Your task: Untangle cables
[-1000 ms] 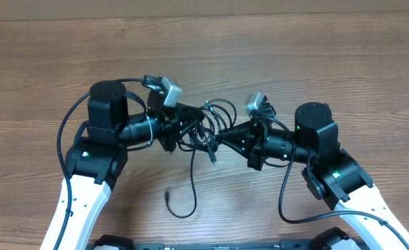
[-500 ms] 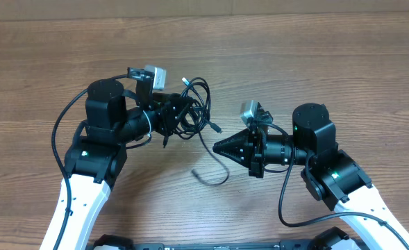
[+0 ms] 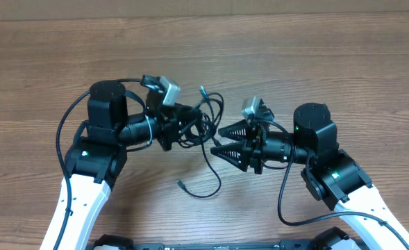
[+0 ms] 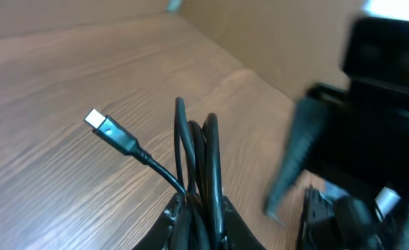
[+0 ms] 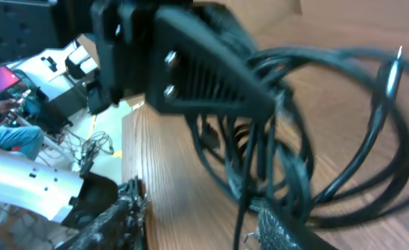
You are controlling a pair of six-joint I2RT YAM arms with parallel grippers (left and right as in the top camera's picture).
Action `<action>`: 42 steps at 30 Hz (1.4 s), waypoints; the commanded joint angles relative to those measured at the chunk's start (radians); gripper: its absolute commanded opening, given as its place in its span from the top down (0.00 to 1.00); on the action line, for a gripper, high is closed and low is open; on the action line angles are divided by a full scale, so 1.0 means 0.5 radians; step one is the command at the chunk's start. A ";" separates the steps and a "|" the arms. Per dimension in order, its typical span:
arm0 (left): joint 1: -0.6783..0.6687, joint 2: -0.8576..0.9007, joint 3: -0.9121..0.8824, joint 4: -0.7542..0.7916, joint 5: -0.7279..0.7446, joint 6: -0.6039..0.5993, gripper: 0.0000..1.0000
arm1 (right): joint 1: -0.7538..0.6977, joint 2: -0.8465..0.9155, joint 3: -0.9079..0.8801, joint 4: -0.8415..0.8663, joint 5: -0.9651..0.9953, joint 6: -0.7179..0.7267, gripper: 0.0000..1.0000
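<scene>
The cables (image 3: 205, 113) are a tangle of thin black cords hanging between the two arms. My left gripper (image 3: 185, 125) is shut on the cables, and several strands (image 4: 207, 160) rise out from between its fingers. One silvery plug (image 4: 96, 119) sticks out to the left of them. A loose strand (image 3: 210, 173) trails down to the table and ends in a plug (image 3: 180, 184). My right gripper (image 3: 220, 141) stands open just right of the tangle. The loops (image 5: 329, 146) hang in front of the right gripper (image 5: 201, 212), and one strand crosses near its right finger (image 5: 280, 229).
Wooden table (image 3: 294, 62) all round. The thick black arm cables (image 3: 62, 128) loop beside each arm. My left gripper's ribbed finger (image 5: 204, 76) fills the upper part of the right wrist view.
My right gripper was shut a second ago and now stands open by the tangle. The left arm swung the bundle away and back. The loose end shifted on the table.
</scene>
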 commanded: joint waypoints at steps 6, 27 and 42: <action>0.008 0.002 0.041 0.005 0.497 0.401 0.96 | 0.005 -0.012 0.050 0.055 0.156 -0.001 0.44; 0.008 0.002 0.041 -0.129 0.708 0.701 0.96 | 0.005 -0.012 0.050 0.041 0.427 0.002 0.43; 0.010 0.002 0.041 -0.021 -0.171 -0.060 0.96 | 0.005 -0.013 0.050 -0.113 0.475 0.008 0.47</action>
